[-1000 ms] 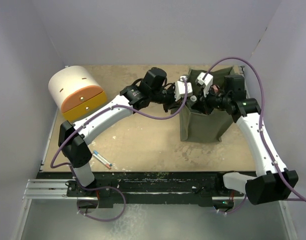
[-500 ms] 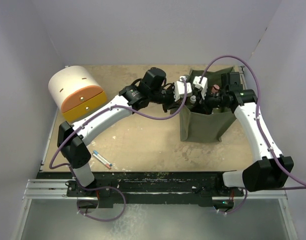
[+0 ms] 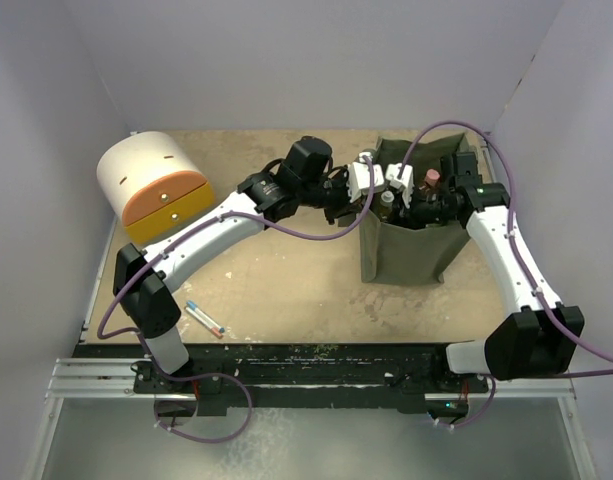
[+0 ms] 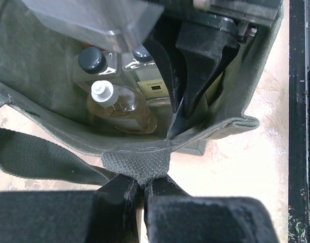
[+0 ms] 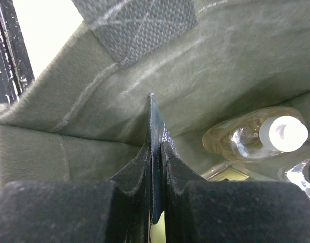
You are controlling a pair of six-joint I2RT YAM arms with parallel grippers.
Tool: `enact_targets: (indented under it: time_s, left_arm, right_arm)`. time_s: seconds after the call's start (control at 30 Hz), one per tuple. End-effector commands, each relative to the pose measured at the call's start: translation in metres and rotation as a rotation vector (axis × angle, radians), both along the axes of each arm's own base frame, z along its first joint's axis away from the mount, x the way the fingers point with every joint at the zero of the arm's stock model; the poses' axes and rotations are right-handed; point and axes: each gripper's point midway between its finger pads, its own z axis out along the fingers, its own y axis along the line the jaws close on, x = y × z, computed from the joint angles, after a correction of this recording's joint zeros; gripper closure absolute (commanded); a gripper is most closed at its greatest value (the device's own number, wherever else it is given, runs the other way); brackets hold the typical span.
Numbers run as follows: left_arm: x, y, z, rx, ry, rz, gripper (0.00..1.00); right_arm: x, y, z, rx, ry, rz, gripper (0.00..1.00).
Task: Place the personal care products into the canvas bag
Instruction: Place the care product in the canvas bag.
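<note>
Bag status, top view: canvas bag (image 3: 406, 255) stands upright, right side of the table (image 3: 286, 280), mouth up. Left wrist: left gripper (image 4: 142, 185) is clamped on the bag's rim at the strap patch, probably holding the mouth open for us. Inside, amber bottle (image 4: 127, 109) stands upright, white cap up; black-capped bottle (image 4: 92, 61) stands beside it. Right wrist: right gripper (image 5: 153, 147) is closed inside the bag; we can't tell if it pinches anything.

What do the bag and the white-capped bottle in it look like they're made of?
Bag: woven canvas, matte olive; coarse weave and stitching show at the strap patch. Bottle: clear and glossy, plastic or glass; amber liquid shows through. Its cap looks like white plastic.
</note>
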Motion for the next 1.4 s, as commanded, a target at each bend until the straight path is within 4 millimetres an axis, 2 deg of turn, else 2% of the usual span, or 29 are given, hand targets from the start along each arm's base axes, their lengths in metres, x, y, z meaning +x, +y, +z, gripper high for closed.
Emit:
enact_targets:
  time_s: [0.0, 0.2, 0.4, 0.7, 0.97, 1.2, 1.37]
  left_arm:
    - [0.008, 0.006, 0.068, -0.152, -0.131, 0.066, 1.00]
    - [0.005, 0.004, 0.074, -0.172, -0.115, 0.061, 1.00]
    - [0.000, 0.003, 0.083, -0.193, -0.095, 0.048, 1.00]
    - [-0.001, 0.003, 0.080, -0.180, -0.098, 0.038, 1.00]
    - [-0.002, 0.002, 0.062, -0.146, -0.081, 0.019, 1.00]
    - [-0.003, 0.000, 0.056, -0.147, -0.062, 0.014, 1.00]
    - [-0.003, -0.001, 0.051, -0.154, -0.047, 0.019, 1.00]
  right_arm:
    - [-0.002, 0.001, -0.002, 0.022, -0.021, 0.005, 0.88]
    - [0.001, -0.002, -0.016, 0.006, -0.011, -0.029, 0.86]
    - [0.003, -0.003, -0.020, 0.014, -0.013, -0.057, 0.84]
    - [0.001, -0.003, -0.020, 0.017, -0.018, -0.061, 0.79]
    - [-0.001, -0.001, 0.001, 0.032, -0.030, -0.055, 0.73]
    - [0.003, -0.001, 0.037, 0.068, -0.097, -0.117, 0.55]
    - [0.010, -0.006, 0.070, 0.103, -0.193, -0.216, 0.50]
